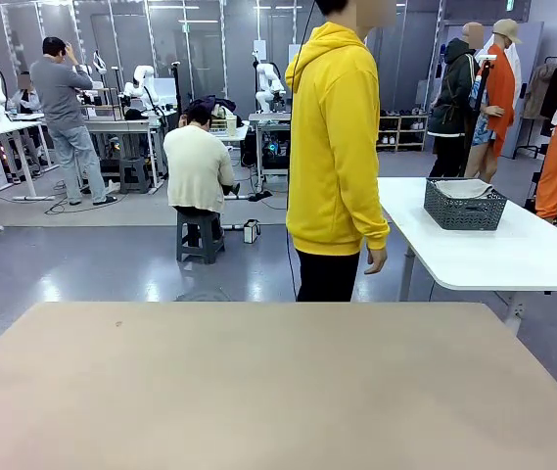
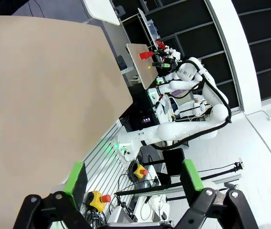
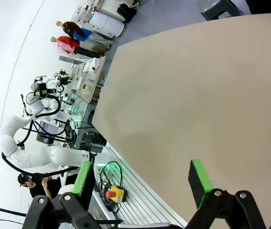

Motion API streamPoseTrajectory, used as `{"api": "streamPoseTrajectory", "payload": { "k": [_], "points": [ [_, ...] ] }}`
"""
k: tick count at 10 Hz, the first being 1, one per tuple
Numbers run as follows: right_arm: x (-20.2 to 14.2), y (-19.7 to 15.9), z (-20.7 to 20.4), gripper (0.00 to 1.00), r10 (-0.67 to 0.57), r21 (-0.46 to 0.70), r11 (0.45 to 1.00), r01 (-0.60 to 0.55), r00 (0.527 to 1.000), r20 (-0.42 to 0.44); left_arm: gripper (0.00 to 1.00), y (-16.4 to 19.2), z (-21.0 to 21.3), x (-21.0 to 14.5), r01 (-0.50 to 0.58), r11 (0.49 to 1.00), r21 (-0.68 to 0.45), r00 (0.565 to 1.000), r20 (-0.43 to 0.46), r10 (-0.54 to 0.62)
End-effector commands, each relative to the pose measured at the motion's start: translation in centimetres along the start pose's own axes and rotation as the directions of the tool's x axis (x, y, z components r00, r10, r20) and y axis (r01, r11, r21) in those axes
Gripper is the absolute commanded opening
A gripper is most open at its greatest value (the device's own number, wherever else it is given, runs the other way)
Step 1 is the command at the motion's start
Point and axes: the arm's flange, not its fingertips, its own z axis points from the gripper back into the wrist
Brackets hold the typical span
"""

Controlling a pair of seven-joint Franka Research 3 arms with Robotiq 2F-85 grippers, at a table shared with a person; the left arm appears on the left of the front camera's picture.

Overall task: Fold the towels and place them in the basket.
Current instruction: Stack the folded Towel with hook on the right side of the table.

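Note:
The dark grey mesh basket [image 1: 464, 206] stands on a white side table [image 1: 513, 257] at the far right, beyond my beige table [image 1: 258, 382]. A cream towel [image 1: 462, 188] lies inside it, showing just over the rim. My left gripper [image 2: 134, 179] hangs open off the table's edge, with nothing between its green pads [image 2: 76, 177]. My right gripper [image 3: 141, 180] is also open, above the table's near edge, and holds nothing between its green pads [image 3: 199, 177].
A person in a yellow hoodie [image 1: 335, 147] stands at the far side of the beige table, next to the white side table, one hand [image 1: 376, 258] hanging down. A stool [image 1: 200, 235] and other workbenches stand farther back.

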Motion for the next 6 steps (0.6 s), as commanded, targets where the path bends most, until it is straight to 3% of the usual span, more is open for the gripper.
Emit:
{"api": "streamPoseTrajectory", "payload": {
  "k": [1,6],
  "points": [
    [0.06,-0.08,-0.11,1.00,0.003,-0.003,1.000,-0.003,1.000,0.001,1.00,-0.11,0.04,0.12,0.003,1.000,-0.001,1.000,0.000,-0.003],
    [0.06,-0.08,-0.11,1.00,0.003,-0.003,1.000,-0.003,1.000,0.001,1.00,-0.11,0.04,0.12,0.003,1.000,-0.001,1.000,0.000,-0.003]
  ]
}}
